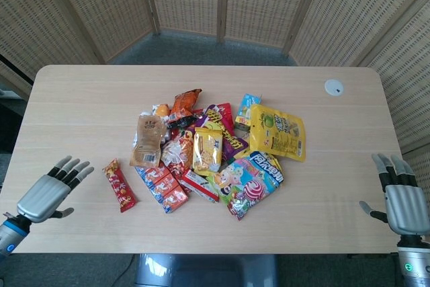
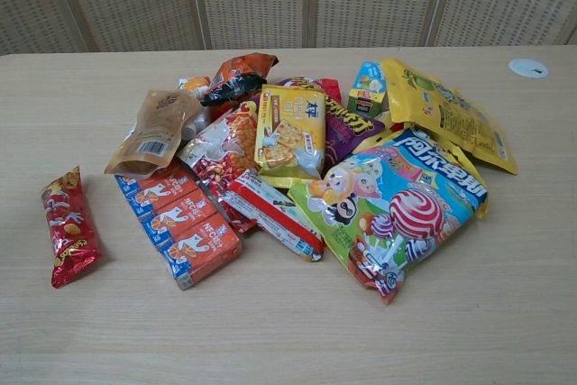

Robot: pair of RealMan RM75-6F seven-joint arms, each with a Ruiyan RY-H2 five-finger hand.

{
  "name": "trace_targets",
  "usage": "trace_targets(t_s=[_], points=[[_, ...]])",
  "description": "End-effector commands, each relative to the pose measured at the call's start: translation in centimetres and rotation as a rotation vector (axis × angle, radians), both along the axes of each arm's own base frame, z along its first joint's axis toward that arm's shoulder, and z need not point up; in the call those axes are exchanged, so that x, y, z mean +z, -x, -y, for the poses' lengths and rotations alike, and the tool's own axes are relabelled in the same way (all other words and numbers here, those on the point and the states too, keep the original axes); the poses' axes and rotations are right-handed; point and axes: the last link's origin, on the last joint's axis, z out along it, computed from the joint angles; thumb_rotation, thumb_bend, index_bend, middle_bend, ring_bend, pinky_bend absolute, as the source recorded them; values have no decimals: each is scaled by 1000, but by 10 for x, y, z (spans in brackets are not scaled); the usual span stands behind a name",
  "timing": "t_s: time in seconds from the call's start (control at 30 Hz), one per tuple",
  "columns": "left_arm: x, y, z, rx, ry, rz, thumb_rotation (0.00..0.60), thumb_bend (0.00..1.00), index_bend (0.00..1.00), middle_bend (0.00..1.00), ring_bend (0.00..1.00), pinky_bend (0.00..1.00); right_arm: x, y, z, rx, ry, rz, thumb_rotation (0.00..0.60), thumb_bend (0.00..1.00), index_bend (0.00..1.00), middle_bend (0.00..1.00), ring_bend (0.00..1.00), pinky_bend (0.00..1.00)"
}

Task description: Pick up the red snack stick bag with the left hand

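reaching stage: the grey five-finger left hand (image 1: 46, 195) hovers over the near left part of the pale wooden tabletop (image 1: 80, 99), fingers spread and empty, pointing toward the target.
target: the narrow red foil snack stick bag (image 1: 119, 185) lies flat on the tabletop, alone, just left of the snack pile and apart from it; nearest neighbour is the row of orange-and-blue juice cartons (image 1: 162, 185).
right hand: the grey five-finger right hand (image 1: 400, 196) hangs at the near right edge, fingers apart, holding nothing, well away from the pile.
advice on the step: judged from the layout, the left hand should approach from the free left side, fingers across the bag's short width near its middle, so the juice cartons are not disturbed; thin foil lying flat may slip, so a low, firm pinch seems wise.
head view only: both hands and the whole tabletop.
chest view only: neither hand appears; it gives a closer look at the bag (image 2: 67, 227), its crinkled surface and the gap to the juice cartons (image 2: 178, 222).
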Motion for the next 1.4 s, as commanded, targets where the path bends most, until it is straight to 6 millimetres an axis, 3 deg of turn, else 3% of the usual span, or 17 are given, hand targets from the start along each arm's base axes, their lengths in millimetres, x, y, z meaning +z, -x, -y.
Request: trace_targets(t_s=[0.03,0.27,0.53,1.3,1.37,1.4], points=[[-22,4,-3,-50,92,-33,600,0,0,0,0,0,1,1,0,-4,0,4,600,0,0,0,0,0],[-48,16,-18,-31,162,-70,600,0,0,0,0,0,3,2,1,-8,4,14,600,0,0,0,0,0],[-69,3,-35,-48,173,-71,600,0,0,0,0,0,4,2,1,-8,10,15,600,0,0,0,0,0],[-108,1,-51,-30,192,-180,600,0,0,0,0,0,8,5,2,-16,24,28,600,0,0,0,0,0],[-111,-3,-54,-41,175,-164,600,0,33,20,24,0,8,6,3,-16,24,30,600,0,0,0,0,0],[-112,-5,-55,-48,162,-157,600,0,94,79,87,37,8,6,3,-16,25,30,600,0,0,0,0,0]])
